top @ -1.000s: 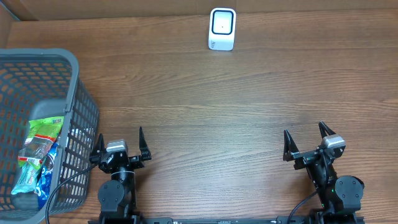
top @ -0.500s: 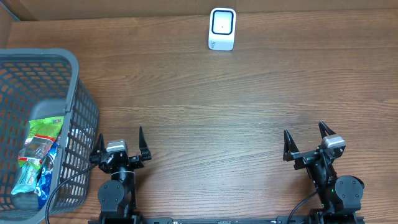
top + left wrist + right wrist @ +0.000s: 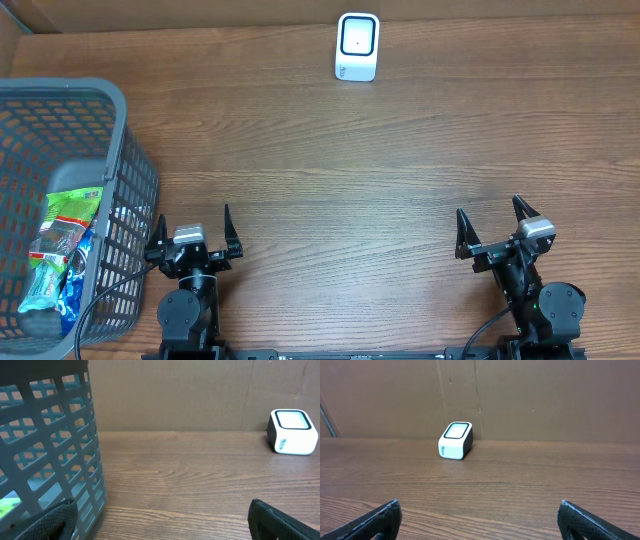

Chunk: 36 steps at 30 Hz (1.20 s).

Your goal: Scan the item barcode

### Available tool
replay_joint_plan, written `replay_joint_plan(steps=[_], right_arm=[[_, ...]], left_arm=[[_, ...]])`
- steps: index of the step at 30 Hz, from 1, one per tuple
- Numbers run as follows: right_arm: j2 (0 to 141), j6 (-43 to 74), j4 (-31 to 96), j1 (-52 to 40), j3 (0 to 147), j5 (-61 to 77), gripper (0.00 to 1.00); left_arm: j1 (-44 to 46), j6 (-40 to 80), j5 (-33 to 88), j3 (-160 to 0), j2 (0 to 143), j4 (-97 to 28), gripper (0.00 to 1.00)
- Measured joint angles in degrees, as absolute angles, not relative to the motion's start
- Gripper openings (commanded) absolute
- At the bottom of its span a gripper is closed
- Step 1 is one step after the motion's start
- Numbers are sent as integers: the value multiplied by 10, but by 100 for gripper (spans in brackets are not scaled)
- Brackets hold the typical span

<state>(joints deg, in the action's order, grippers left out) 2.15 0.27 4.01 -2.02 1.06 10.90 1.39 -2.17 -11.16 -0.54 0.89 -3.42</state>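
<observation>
Nothing has moved over the last second. The left claw [image 3: 192, 226] and right claw [image 3: 489, 216] sit wide and empty near the tabletop [image 3: 350, 180] edge. The green packet [image 3: 72, 214] lies in the grey basket [image 3: 122, 140], well apart from the white scanner [image 3: 357, 46]; scanning looks unstarted.

This looks like a pretend shop checkout in a robot test room. A grey plastic shopping basket [image 3: 135, 195] holding bright snack packets [image 3: 72, 210] sits on a brown wooden table [image 3: 350, 170]. A small white scanner box [image 3: 357, 47] stands before plain brown cardboard walls [image 3: 545, 400].
</observation>
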Motion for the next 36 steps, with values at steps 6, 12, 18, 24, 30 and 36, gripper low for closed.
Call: replay_joint_plan(steps=[6, 12, 18, 24, 30, 36], right_arm=[[22, 3, 4, -20, 11, 109, 100], [22, 3, -14, -20, 11, 124, 100], [21, 2, 34, -20, 11, 157, 100], [36, -20, 87, -20, 63, 163, 100], [110, -42, 100, -20, 174, 163, 100], [240, -46, 137, -20, 299, 181, 100]], left_arm=[[14, -32, -112, -5, 9, -33, 100], [14, -32, -94, -5, 9, -34, 100], [14, -32, -60, -5, 9, -34, 100], [14, -34, -42, -28, 9, -70, 100], [14, -34, -36, -129, 69, -90, 100], [14, -35, -30, -290, 242, -104, 100]])
